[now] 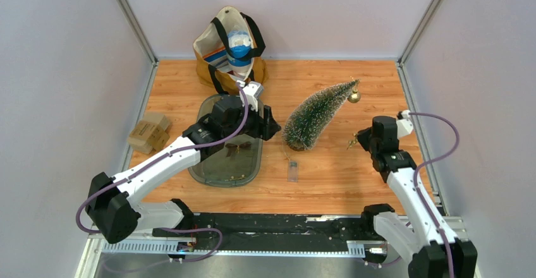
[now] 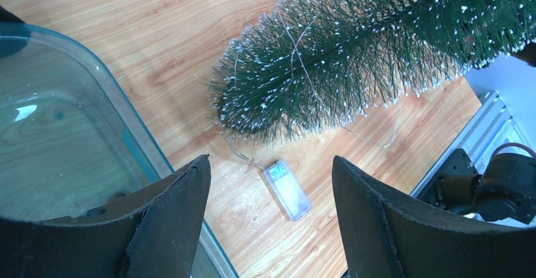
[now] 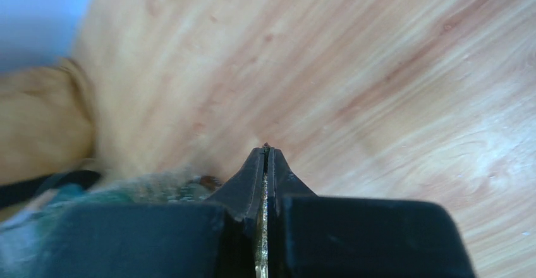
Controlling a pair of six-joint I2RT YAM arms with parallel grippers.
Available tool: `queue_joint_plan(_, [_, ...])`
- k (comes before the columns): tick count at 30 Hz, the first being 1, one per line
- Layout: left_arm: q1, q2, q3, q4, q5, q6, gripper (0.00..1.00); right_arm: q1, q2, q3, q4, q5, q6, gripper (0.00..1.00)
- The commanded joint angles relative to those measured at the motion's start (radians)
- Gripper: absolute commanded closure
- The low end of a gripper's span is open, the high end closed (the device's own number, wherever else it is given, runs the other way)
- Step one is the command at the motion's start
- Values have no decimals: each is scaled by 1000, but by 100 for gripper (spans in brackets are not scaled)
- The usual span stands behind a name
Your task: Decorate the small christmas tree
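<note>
Trinkets [image 1: 239, 146] are held in one clear tray [image 1: 253, 167], a bundle [image 1: 240, 44] in one tote bag [image 1: 212, 44]; left gripper [image 2: 270, 183] is spread wide, right gripper [image 3: 266, 155] pinched on a gold ornament [image 1: 351, 142].

The flat wooden table [image 1: 328, 183] with a light orange-brown grain carries these items:

- A tan fabric tote bag [image 1: 231, 50] with black handles stands at the far edge, left of centre.
- A clear oval plastic tray [image 1: 201, 167] lies near the left side.
- Two small brown cardboard boxes [image 1: 149, 132] sit at the left edge.
- The small christmas tree [image 1: 316, 117] stands leaning, tip toward the far right.
- A gold ball ornament [image 1: 354, 96] hangs at that tip.
- A small clear plastic battery box [image 1: 292, 172] lies near the tree's base, joined to it by a thin wire.
</note>
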Motion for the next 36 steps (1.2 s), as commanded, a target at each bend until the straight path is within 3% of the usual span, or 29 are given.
queue_joint_plan(1, [5, 14, 62, 24, 23, 8, 22, 2, -152, 48, -59, 131, 289, 100])
queue_joint_plan(6, [5, 45, 110, 35, 31, 29, 22, 28, -220, 100, -191, 260, 608, 100])
queue_joint_plan(10, [5, 77, 150, 67, 54, 48, 22, 97, -134, 166, -303, 341, 845, 100])
queue_joint_plan(16, [5, 135, 194, 83, 133, 62, 26, 200, -42, 228, -311, 383, 1069, 100])
queue_joint_plan(26, [-3, 170, 196, 122, 195, 60, 29, 321, 101, 346, -349, 433, 1216, 100])
queue_joint_plan(36, [-30, 227, 231, 139, 212, 58, 30, 395, 107, 358, -320, 484, 1229, 100])
